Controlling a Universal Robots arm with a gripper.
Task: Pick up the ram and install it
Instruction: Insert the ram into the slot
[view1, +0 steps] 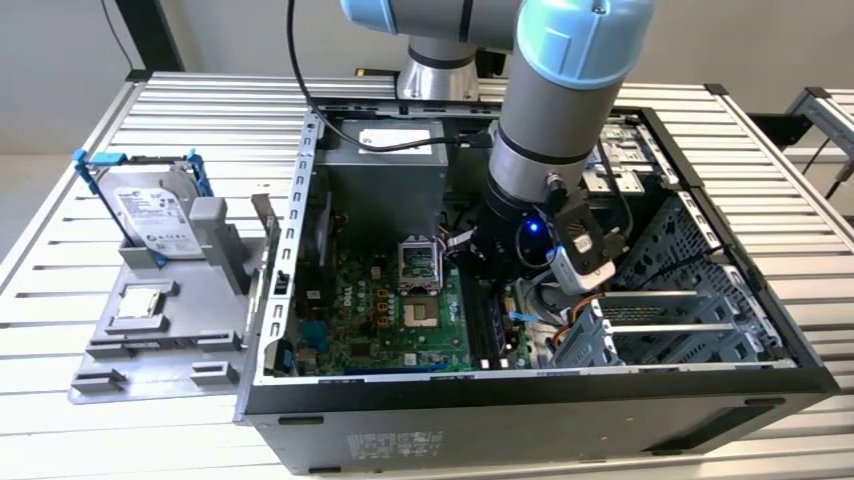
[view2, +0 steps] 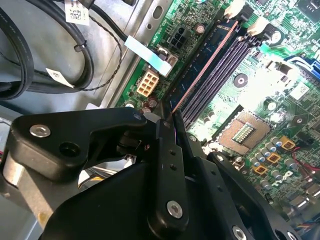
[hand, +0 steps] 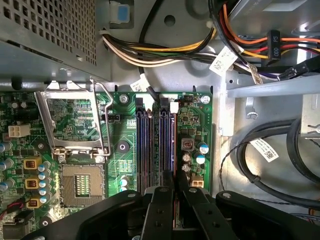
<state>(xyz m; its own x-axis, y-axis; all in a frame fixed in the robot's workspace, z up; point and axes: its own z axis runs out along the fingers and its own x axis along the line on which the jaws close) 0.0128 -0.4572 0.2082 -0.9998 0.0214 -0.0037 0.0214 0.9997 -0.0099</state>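
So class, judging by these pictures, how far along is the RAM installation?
Picked up: the tool is shut on the ram, already inside the computer case. In hand: the stick lies along the memory slots. Left: full seating can't be confirmed.

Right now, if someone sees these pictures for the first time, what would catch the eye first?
First, the grey and blue robot arm reaching down into the open computer case in the exterior view. In both wrist views the black gripper sits low over the green motherboard, closed on the ram, a thin stick standing on edge at the memory slots. On the exterior view's left, a hard drive with blue rails stands on a grey holder.
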